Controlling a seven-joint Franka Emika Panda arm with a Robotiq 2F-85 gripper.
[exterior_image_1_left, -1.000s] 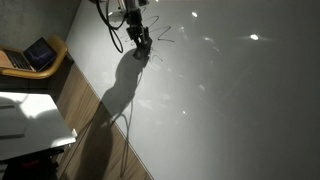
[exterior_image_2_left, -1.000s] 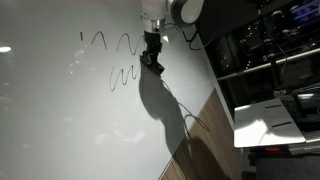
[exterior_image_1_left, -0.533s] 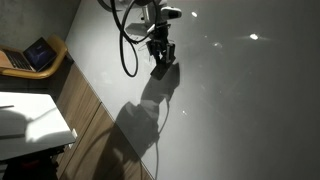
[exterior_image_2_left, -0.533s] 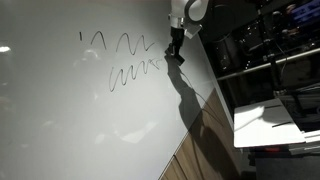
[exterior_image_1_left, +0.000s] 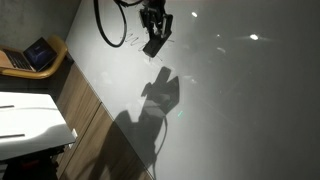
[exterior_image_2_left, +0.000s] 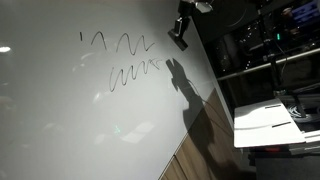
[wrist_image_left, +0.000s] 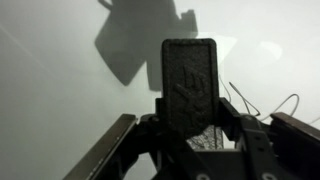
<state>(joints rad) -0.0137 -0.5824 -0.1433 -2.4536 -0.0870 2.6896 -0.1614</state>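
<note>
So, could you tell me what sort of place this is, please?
Probably an office or lab: a large whiteboard bearing wavy marker lines, the tool gripping a dark block near it, a laptop on a wooden seat, and equipment shelves.

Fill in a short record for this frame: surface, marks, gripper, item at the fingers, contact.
surface: whiteboard, seen in both exterior views
marks: two rows of wavy dark scribbles
gripper: gripper past the end of the scribbles, near the board's edge
item: black block standing between the fingers; grip unclear
contact: shadow lies apart from the gripper, so it is probably off the board
nearby: laptop beside the board
</note>
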